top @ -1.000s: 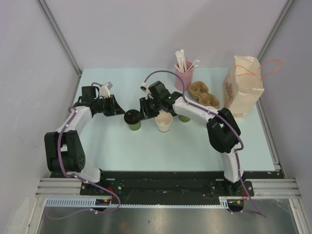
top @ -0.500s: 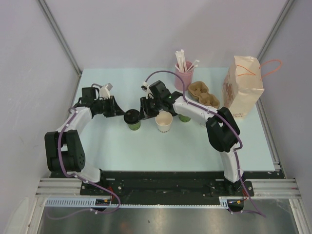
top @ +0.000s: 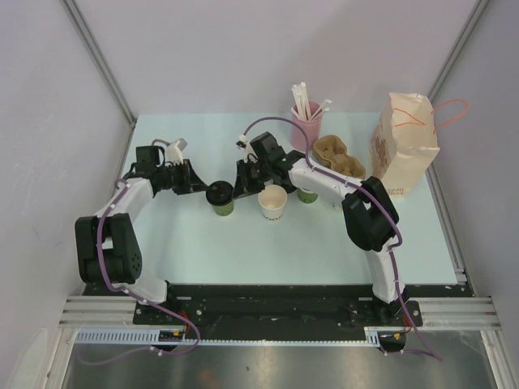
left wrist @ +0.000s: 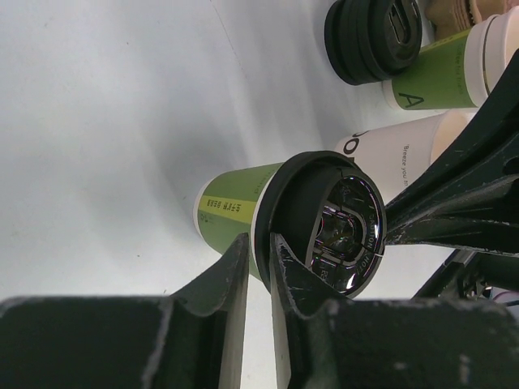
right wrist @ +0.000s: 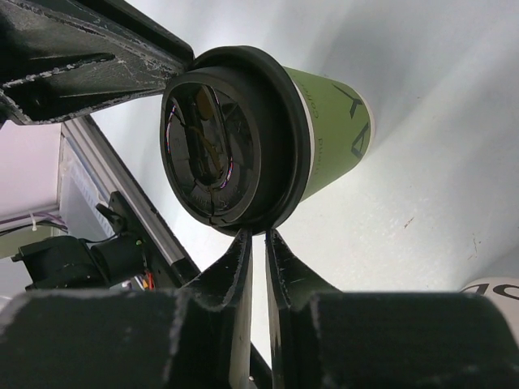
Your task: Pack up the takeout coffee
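Note:
A green cup with a black lid stands left of centre on the table. My left gripper is shut on the lid's left rim, one finger outside the cup wall and one over the lid. My right gripper comes from the other side. Its jaws are drawn close together, pinching the lid's rim. A white cup with dark lettering stands uncovered just to the right. A second green cup sits half hidden under the right arm.
A stack of black lids lies beyond the cups. A pink cup of straws, a cardboard cup carrier and a paper bag stand at the back right.
My right gripper's jaws have closed in on the lid's rim, and its wrist has hardly moved. The left gripper and the cups have stayed in place.

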Controlling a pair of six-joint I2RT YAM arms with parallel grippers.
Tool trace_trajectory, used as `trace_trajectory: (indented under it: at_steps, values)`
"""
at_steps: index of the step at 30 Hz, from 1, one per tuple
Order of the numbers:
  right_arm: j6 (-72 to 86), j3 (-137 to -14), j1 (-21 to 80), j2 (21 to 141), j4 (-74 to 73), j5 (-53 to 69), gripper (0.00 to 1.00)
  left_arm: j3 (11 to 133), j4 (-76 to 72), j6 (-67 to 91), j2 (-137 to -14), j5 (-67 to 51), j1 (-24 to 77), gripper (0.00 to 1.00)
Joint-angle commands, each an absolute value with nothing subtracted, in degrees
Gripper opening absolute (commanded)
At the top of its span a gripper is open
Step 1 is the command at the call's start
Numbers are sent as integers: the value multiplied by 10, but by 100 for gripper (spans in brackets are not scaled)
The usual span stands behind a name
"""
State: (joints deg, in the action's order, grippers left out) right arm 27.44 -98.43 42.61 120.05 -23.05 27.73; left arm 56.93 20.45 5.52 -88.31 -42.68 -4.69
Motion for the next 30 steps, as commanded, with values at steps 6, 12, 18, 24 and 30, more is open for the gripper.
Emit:
trace_trajectory:
  at_steps: [6,12,18,24,30]
  values:
    - [249,-946,417,1259,-263,220,13,538,222,8,-916,-402,-41,20]
    - [249,-961,414,1282,-263,219,14,537,224,4,-924,-397,-42,20]
    - [252,-958,410,1298,-264,219,13,533,223,3,-943,-397,-41,19]
    - [248,-958,410,1279,-270,218,13,539,222,3,-933,-409,-41,19]
    - [253,-966,414,1230,-244,222,23,560,222,10,-898,-422,-41,20]
